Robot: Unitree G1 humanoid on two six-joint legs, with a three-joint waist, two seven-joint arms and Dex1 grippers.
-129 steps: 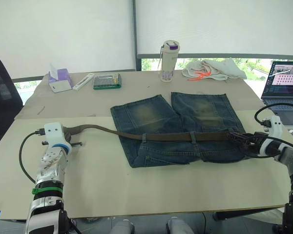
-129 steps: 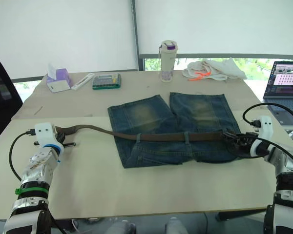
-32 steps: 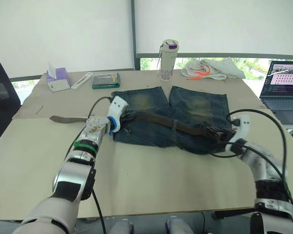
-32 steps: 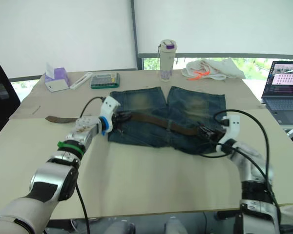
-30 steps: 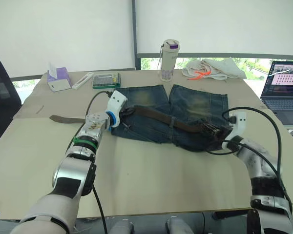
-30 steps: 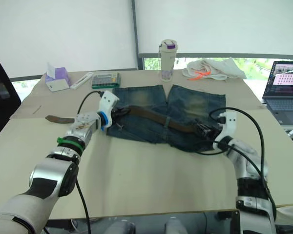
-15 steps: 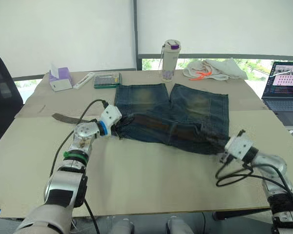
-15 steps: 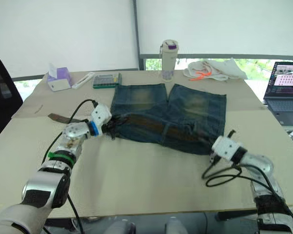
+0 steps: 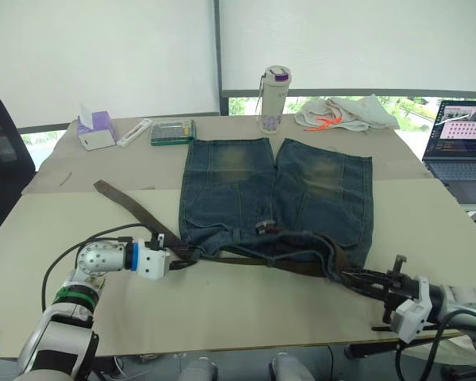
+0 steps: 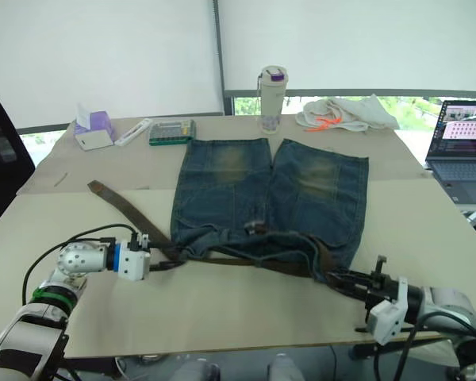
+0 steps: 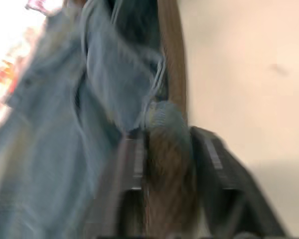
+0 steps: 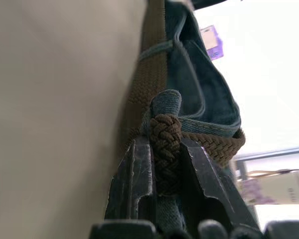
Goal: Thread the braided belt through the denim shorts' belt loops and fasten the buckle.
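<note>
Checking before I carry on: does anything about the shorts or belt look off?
Yes. The denim shorts have a bunched, wrinkled waistband at the near edge, and the braided belt trails a long loose end diagonally across the table instead of lying straight.

Beige table [image 9: 246, 305] before me. On it: denim shorts [image 9: 276, 198], legs pointing away from me, braided belt [image 9: 135, 206] along the waistband, its tail trailing left. Far edge: tissue box [image 9: 96, 129], white bar [image 9: 135, 132], green case [image 9: 173, 132], bottle [image 9: 274, 98], white cloth [image 9: 345, 112]. Laptop [image 9: 460, 143] at right.
</note>
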